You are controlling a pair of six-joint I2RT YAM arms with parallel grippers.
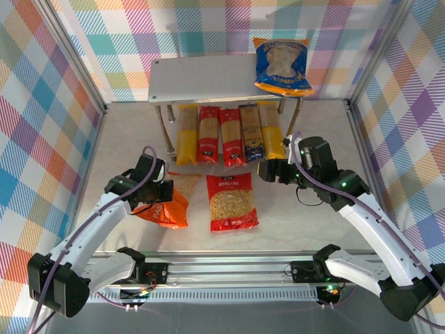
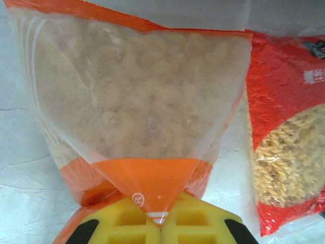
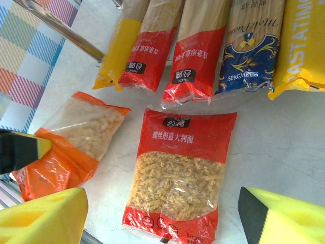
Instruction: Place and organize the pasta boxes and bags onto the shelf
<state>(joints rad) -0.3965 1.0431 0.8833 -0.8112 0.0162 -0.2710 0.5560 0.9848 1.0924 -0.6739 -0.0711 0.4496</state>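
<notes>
- Across the pale, marble-look table [image 1: 313, 223], everything sat between the two arms and the back wall.
- At the far edge stood the shelf [image 1: 201, 80], its grey top plate bare along the left and middle.
- Under that plate lay the five pasta boxes side by side, near ends poking out towards the arms: a yellow box [image 1: 186, 136] at the left, then a red box [image 1: 208, 136], a second red box [image 1: 231, 138], the dark blue box [image 1: 251, 133], and a second yellow box [image 1: 272, 132] at the right.
- On the right end of the top plate rested the blue bag [image 1: 281, 66], its front edge hanging over the plate's rim.
- The red bag [image 1: 232, 202] lay flat on the table in front of the boxes, label up, roughly midway between the arms.
- Just to its left was the orange bag [image 1: 167, 209], clear window end pointing towards the shelf (I could not tell whether it was lifted off the table).
- The left gripper [image 2: 160, 226] had its yellow pads pressed together on the orange bag's left side.
- The right gripper [image 1: 271, 171] hung near the boxes' front ends, beyond the red bag's right corner, jaws wide apart and holding nothing.
</notes>
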